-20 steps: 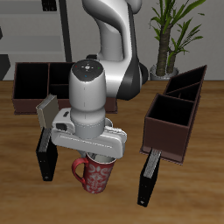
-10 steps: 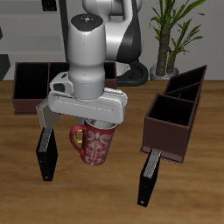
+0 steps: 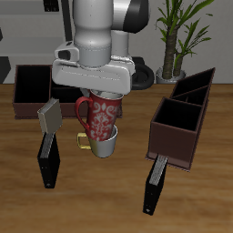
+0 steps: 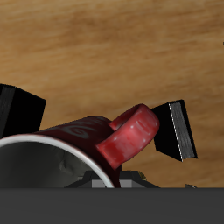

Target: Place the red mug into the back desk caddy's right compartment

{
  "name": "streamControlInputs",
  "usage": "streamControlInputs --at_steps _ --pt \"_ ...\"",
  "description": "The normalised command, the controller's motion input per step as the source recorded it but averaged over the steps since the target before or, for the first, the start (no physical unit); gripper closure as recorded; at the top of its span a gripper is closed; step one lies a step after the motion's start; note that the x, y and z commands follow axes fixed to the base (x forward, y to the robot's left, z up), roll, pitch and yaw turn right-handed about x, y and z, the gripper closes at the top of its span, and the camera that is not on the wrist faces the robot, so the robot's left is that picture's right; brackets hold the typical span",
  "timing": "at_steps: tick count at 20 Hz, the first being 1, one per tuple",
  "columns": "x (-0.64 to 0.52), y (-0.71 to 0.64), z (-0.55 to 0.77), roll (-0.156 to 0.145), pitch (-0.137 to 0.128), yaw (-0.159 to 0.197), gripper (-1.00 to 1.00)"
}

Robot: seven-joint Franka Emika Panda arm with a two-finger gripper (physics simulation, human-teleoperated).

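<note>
My gripper (image 3: 98, 95) is shut on the rim of the red mug (image 3: 102, 114) with the pale swirly pattern and holds it upright in the air above the table's middle. In the wrist view the mug's red handle (image 4: 131, 136) and white inside show close up; my fingertips show at the bottom middle there, at the mug's rim. The back desk caddy (image 3: 22, 107), long and dark brown, lies farther back beside the arm, partly hidden by it. Its large square end compartment (image 3: 34, 84) is black inside and holds nothing. The mug is apart from the caddy, nearer the table's front edge.
A pale metallic mug (image 3: 104, 143) with a yellow handle stands on the table just below the red mug. A second brown caddy (image 3: 182, 123) stands end-on at an angle. Two thin black upright slabs (image 3: 47, 157) (image 3: 155, 184) stand near the front. A potted plant (image 3: 177, 36) is at the back.
My gripper has risen and moved toward the back with the red mug in it. The pale mug with the yellow handle has come into view under it.
</note>
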Motion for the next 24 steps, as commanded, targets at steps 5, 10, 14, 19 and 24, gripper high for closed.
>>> streamControlInputs --at_steps 5,10,14,19,24 --pt "-0.52 -0.17 0.45 -0.010 -0.055 0.016 1.00" --pt "-0.56 -0.11 0.43 -0.010 -0.046 0.014 1.00" --pt "-0.63 -0.03 0.20 0.012 -0.025 0.000 1.00" --pt "-0.54 0.14 -0.15 0.036 0.011 0.054 1.00" --pt "-0.66 0.01 -0.12 -0.039 0.006 0.005 1.00"
